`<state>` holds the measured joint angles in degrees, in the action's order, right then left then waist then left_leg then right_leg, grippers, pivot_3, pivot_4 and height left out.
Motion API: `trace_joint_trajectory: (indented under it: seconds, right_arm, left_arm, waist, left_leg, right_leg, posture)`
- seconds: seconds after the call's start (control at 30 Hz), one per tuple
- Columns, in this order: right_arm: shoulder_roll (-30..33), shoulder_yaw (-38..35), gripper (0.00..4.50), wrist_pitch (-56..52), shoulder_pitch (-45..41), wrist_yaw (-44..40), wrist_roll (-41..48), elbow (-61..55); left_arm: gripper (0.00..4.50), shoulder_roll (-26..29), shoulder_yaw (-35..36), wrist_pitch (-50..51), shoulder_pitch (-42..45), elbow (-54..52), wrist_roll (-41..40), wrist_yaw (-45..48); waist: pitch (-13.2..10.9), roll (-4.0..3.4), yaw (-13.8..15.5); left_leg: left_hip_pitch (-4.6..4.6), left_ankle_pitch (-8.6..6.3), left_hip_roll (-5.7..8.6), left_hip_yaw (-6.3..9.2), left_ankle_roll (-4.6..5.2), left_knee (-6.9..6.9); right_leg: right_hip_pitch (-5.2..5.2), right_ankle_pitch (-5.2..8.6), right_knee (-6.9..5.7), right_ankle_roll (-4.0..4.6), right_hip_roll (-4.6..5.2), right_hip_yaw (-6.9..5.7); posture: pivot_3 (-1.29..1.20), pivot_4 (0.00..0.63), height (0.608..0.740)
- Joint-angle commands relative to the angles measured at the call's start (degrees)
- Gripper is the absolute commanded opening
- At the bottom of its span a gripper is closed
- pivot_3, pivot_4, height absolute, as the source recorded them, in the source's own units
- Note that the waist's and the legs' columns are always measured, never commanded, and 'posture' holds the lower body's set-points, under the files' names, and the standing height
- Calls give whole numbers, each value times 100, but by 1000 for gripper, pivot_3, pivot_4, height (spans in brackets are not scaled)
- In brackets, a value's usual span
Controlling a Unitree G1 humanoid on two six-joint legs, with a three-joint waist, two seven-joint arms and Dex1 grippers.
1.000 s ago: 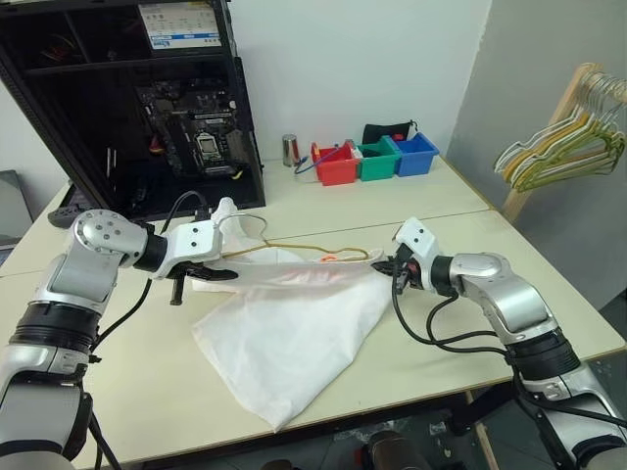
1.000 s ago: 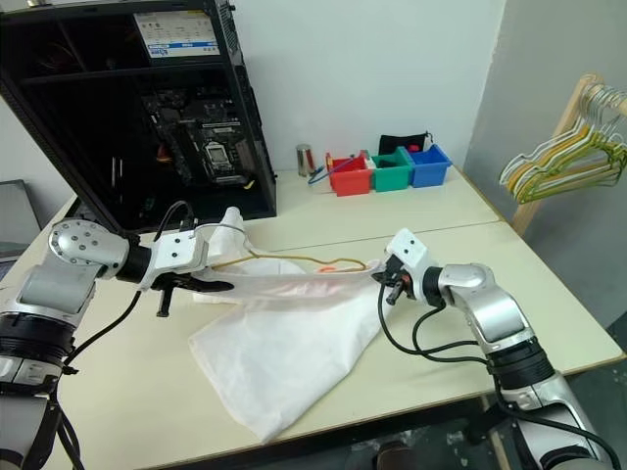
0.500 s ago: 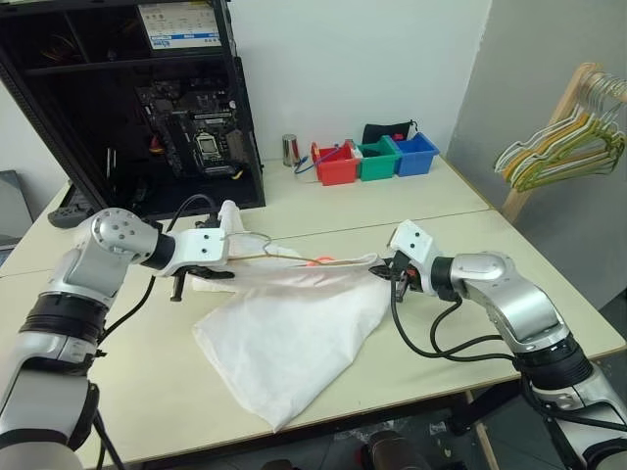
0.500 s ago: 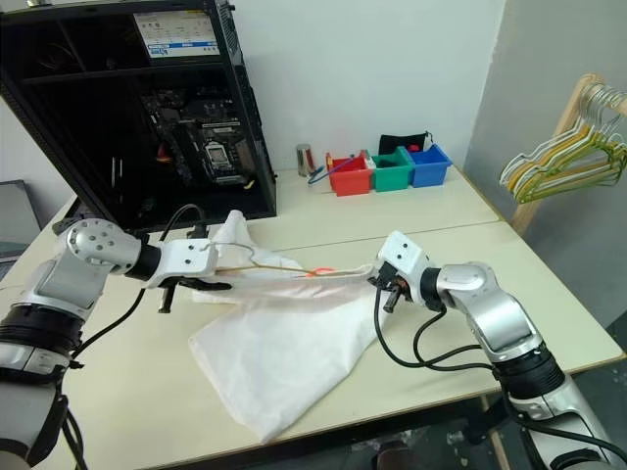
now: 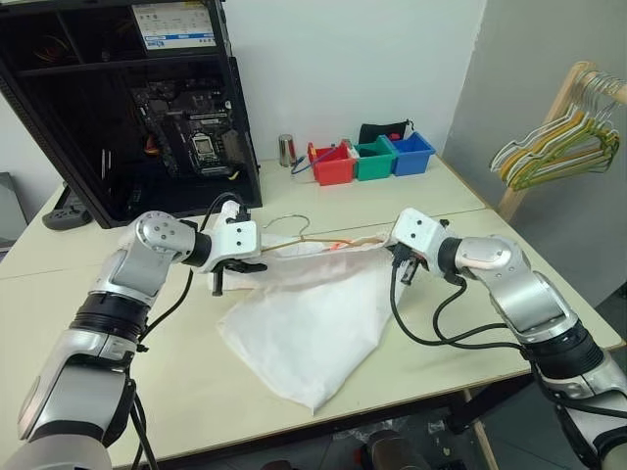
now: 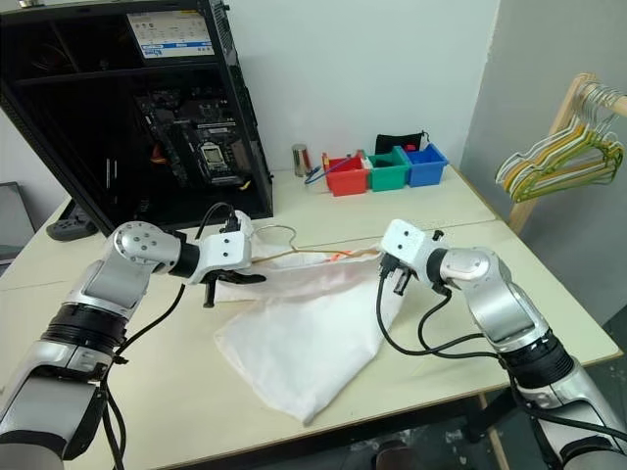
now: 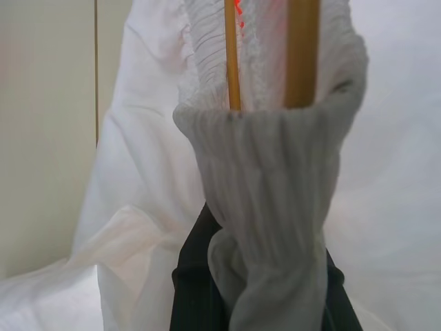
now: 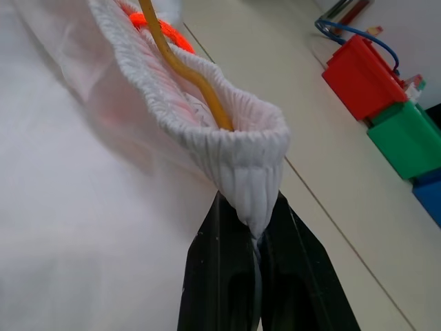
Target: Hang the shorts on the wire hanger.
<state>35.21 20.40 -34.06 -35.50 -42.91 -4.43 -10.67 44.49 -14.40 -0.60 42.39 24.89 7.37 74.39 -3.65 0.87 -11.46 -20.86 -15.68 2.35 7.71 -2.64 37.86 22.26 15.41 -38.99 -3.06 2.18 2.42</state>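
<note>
I have the shorts (image 5: 313, 313) stretched between my two hands over the middle of the tabletop (image 5: 460, 323). My left gripper (image 5: 250, 264) is pinched shut on the left end of the ribbed waistband, and my right gripper (image 5: 400, 262) is pinched shut on the right end; each wrist view shows the elastic bunched between my black fingers (image 8: 227, 289). The waistband is lifted and pulled fairly taut, while the rest of the white fabric droops down and lies on the tabletop toward the near edge.

The wire hanger (image 5: 294, 238) is already inside the waistband: its yellowish wire runs within the opening at both ends, and its small hook rises above the band near my left hand.

So I judge the threading largely done. What seems left is settling the band onto the wire so it carries the shorts by itself, then letting go. I cannot tell whether the hanger's shoulders are fully seated inside the fabric, or whether the wire would bear the cloth once released.
</note>
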Motion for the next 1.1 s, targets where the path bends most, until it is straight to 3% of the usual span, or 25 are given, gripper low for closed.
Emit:
trace_joint_trajectory:
  seconds: [0.03,0.33,0.53,0.9,1.1]
  right_arm:
    - [-111,246,56,575,-324,-273,-112,-227]
    - [199,-31,56,693,-153,-667,-138,-141]
    - [117,-33,56,604,-160,-730,-75,-218]
    - [438,-164,56,884,-65,-798,-177,163]
    - [391,-171,56,793,-63,-800,-140,62]
  left_arm:
    - [0,-189,-145,-395,295,-210,16,20]
    - [0,336,-273,-1139,402,679,602,52]
    - [0,172,-350,-1054,633,934,688,-65]
    - [0,574,-624,-1357,713,1370,1083,111]
    - [0,419,-635,-1347,983,1723,1151,-170]
  waist:
    - [0,0,-12]
    - [0,0,-82]
    - [0,0,-114]
    - [0,0,-138]
    - [0,0,-149]
  left_leg:
    - [0,0,0,0,0,0]
    - [0,0,1,1,0,0]
    - [-1,0,2,2,0,0]
    - [-1,0,2,1,0,0]
    - [-1,0,2,1,0,0]
  right_leg:
    - [0,0,0,0,0,0]
    - [-1,0,2,0,2,-2]
    - [-2,0,3,-1,2,-3]
    - [-2,0,3,-1,2,-4]
    - [-1,1,2,-1,1,-3]
  posture:
    - [-234,0,740]
    - [-245,0,740]
    - [-240,0,740]
    - [-255,0,740]
    - [-256,2,740]
